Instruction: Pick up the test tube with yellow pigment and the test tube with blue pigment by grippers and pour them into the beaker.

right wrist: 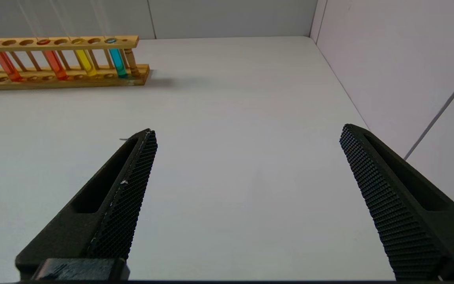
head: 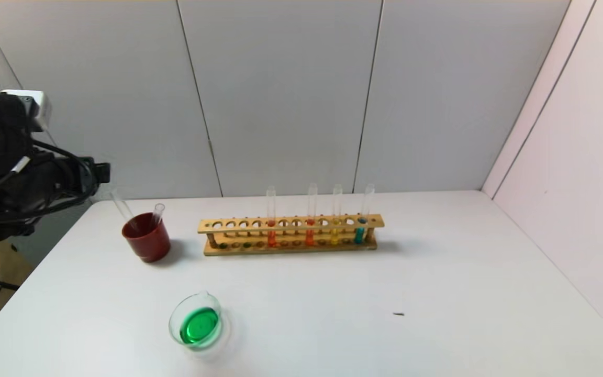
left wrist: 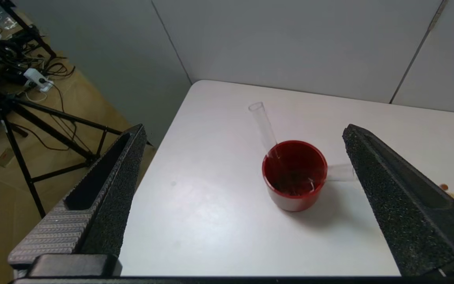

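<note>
Left gripper (left wrist: 242, 134): fingers spread wide, nothing between them; raised off the table's left edge, high above and short of the red cup
Right gripper (right wrist: 246, 132): fingers spread wide, holding nothing; well above bare table (right wrist: 227, 118), out of the head view
Red cup (left wrist: 294, 175): straight ahead of the left gripper, framed between its fingers; holds two empty clear tubes
Empty tubes: one (left wrist: 264, 126) leaning out of the cup away from the left gripper; the other (left wrist: 339, 172) leaning sideways toward the rack (whether these are the lemon-yellow and cyan-blue tubes cannot be told; no liquid visible in either)
Beaker (head: 197, 320): on the table well apart from both grippers, nearer the robot than the cup; green liquid pooled in the bottom
Wooden rack (right wrist: 59, 59): far ahead of the right gripper, off to its left side; upright tubes in it, two orange (right wrist: 4, 63), one golden-yellow (right wrist: 85, 61), one teal (right wrist: 117, 61) at the end nearest the right gripper
</note>
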Motion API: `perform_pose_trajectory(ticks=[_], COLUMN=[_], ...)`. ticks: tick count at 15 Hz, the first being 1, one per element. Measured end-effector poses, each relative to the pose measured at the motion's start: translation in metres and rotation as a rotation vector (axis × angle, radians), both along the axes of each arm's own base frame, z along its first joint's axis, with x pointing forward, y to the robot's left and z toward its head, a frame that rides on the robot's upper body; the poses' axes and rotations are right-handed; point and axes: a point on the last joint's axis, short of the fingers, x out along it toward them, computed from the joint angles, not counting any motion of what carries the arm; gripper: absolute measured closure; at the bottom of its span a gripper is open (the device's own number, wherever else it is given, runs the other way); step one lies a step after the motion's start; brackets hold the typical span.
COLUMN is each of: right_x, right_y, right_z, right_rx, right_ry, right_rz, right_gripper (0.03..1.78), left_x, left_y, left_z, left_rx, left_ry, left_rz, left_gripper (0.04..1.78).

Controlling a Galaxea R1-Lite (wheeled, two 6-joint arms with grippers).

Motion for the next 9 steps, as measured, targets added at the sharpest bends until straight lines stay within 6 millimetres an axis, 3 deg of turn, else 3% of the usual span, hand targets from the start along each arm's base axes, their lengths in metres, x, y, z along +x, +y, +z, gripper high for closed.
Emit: perform_pose_trajectory(ticks=[5,9], right_x=[0.000,0.000], right_y=[0.000,0.000], right_z=[0.000,0.000], right_rx=[0.000,0.000], right_ry=[0.000,0.000], right_rz=[0.000,0.000], right_gripper=[0.11,0.11], left_x=[-0.081,-0.165], left_y=[0.009,0.018], left_z=[0.024,0.041], left_rx=[0.005,0.003], left_ry=[-0.037,-0.082], left_rz=[0.005,0.004], left_gripper=[0.07,0.07])
